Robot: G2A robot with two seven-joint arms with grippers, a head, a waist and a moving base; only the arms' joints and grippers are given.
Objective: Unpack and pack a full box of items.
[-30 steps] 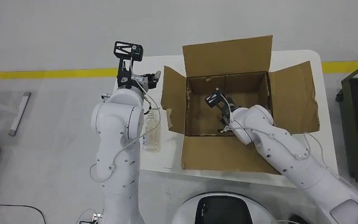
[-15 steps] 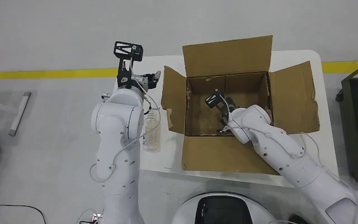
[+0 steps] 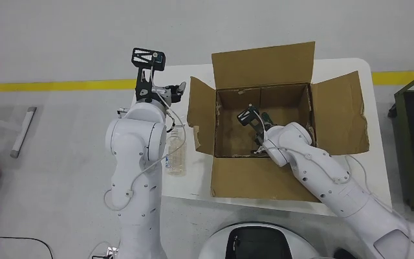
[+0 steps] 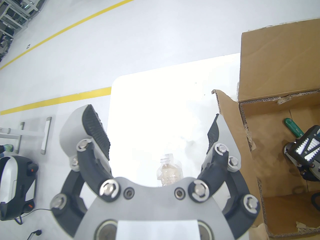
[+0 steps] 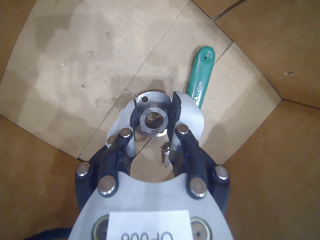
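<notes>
An open cardboard box stands on the white table. My right gripper is deep inside it, shut on a steel ring with a centre hole, one pad against each side. Whether the ring is off the box floor I cannot tell. A green-handled tool lies on the floor right beside the ring. My left gripper hangs open and empty above the table, left of the box. A clear plastic bottle lies on the table beneath that arm.
The bottle lies near the table's left edge, close to the box's left flap. The box's four flaps stand spread outward. Bare tabletop stretches ahead of my left gripper. A yellow line crosses the floor beyond the table.
My right forearm has shifted slightly to the left while its wrist stays in the box. The left arm has not moved.
</notes>
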